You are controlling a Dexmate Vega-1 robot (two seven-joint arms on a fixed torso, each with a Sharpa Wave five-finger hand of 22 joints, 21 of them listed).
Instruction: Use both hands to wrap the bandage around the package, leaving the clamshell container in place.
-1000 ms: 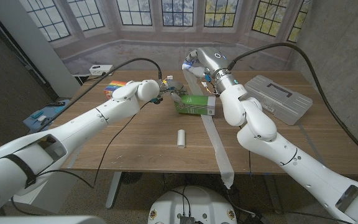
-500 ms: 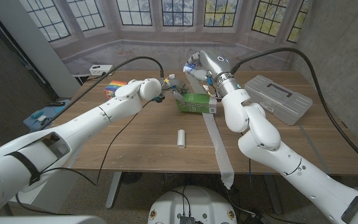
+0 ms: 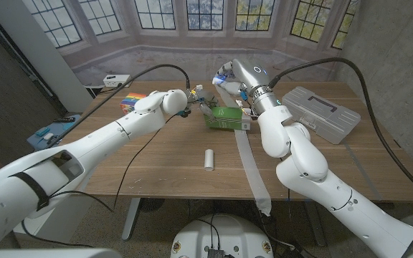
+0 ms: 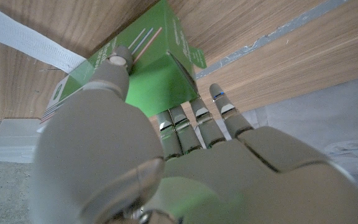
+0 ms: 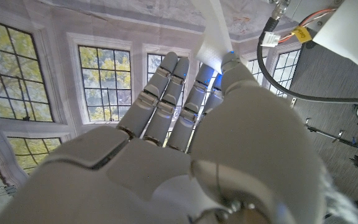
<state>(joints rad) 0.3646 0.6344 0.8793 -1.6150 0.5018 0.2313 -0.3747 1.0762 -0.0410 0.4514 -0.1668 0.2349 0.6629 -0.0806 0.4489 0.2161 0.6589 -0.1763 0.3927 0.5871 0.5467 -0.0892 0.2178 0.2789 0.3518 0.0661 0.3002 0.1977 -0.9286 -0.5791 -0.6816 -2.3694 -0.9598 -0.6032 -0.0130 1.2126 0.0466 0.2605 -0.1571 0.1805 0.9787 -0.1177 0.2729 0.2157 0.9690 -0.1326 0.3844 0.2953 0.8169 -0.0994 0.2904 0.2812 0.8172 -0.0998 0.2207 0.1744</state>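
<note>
Head view places the green package point(image 3: 227, 118) at the far middle of the wooden table point(image 3: 163, 158), with your two hands meeting around it. Your left hand point(image 3: 194, 106) reaches in from the left and sits against the package's left end. In the left wrist view, the same left hand point(image 4: 166, 155) has its thumb lying across the top face of the package point(image 4: 148, 68) and its fingers point(image 4: 194, 124) at the edge of the near end face, so the hand grasps the box. Your right hand point(image 3: 228, 77) is raised above and just behind the package. In the right wrist view, the right hand point(image 5: 185, 124) pinches a white strip of bandage point(image 5: 213, 37) between the thumb and the fingers, which lie straight and close together.

From the package, the bandage point(image 3: 252, 168) trails toward you across the table and hangs over the near edge. A small white roll point(image 3: 209, 159) lies on the table, well apart from the package and left of the strip. The grey clamshell container point(image 3: 321, 113) rests shut at the right side of the table, apart from both hands. A colourful item point(image 3: 129, 102) lies at the far left of the table.
</note>
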